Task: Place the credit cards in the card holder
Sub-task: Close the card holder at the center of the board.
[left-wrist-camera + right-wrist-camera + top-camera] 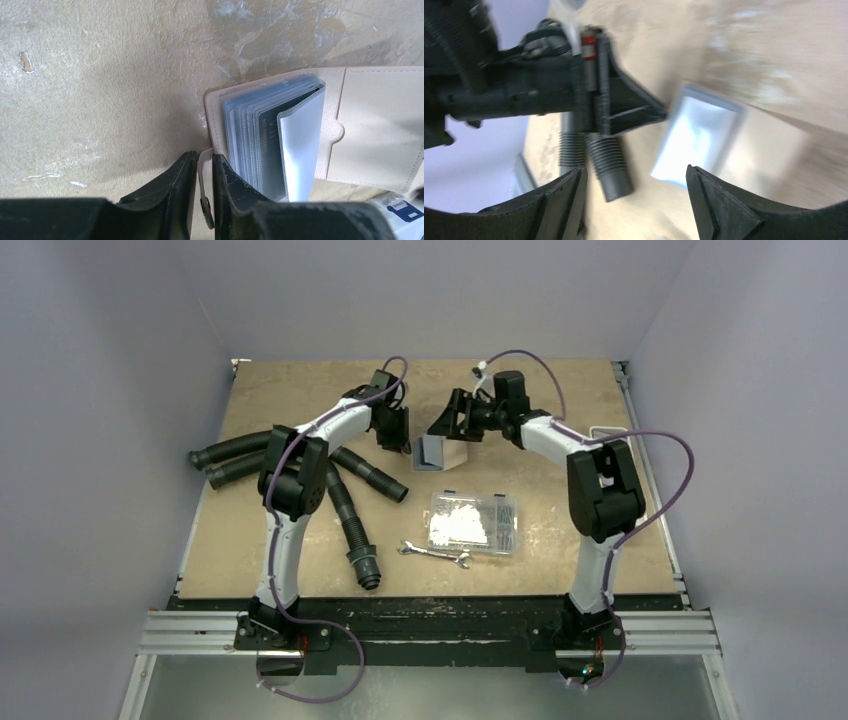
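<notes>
Toward the table's (300, 400) far edge, the left gripper (204, 159) lets go of the card holder's strap. Spread wide, the right gripper (635, 176) hovers beside it.

card holder (440, 452): 1, between left pincer (204, 159) and right pincer (636, 175) | credit card (300, 150): 1 showing | ribbed hoses (352, 530): 4, beside left pincer | clear box (472, 523): 1 | wrench (433, 554): 1 | pincers: 2

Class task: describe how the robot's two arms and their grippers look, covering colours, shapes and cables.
The left arm and right arm match: white curved links joined by bulky black joint housings, on black bases. A purple cable runs along each in loose loops. The left gripper and right gripper are black, each with two wedge-shaped fingers with scuffed surfaces.
</notes>
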Robot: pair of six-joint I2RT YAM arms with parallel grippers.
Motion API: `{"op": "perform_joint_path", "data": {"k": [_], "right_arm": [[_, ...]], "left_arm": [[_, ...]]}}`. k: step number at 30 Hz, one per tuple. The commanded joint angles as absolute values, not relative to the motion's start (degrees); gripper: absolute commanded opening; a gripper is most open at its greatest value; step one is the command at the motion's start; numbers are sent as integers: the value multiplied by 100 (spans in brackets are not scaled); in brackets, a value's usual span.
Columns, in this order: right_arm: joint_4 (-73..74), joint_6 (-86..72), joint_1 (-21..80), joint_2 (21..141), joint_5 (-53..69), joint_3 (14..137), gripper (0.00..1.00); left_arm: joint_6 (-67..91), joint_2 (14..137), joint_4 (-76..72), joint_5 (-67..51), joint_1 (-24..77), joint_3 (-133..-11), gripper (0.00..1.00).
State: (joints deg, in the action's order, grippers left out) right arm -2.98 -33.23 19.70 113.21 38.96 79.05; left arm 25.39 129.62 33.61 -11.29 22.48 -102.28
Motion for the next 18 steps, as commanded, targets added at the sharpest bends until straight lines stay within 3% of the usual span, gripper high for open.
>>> {"op": "perform_joint_path", "data": {"k": [1, 8, 18], "right_arm": [[695, -2542, 1351, 10728, 3035, 7768, 80], [312, -2604, 1192, 10727, 3078, 7101, 80], [-1601, -3641, 1379, 11355, 4565, 6899, 77]], "left_arm": [[2347, 12603, 3551, -966, 2268, -10195, 23], [2384, 12534, 3525, -1184, 2268, -10176, 28], [2371, 12086, 3641, -1101, 2244, -10137, 53]]}}
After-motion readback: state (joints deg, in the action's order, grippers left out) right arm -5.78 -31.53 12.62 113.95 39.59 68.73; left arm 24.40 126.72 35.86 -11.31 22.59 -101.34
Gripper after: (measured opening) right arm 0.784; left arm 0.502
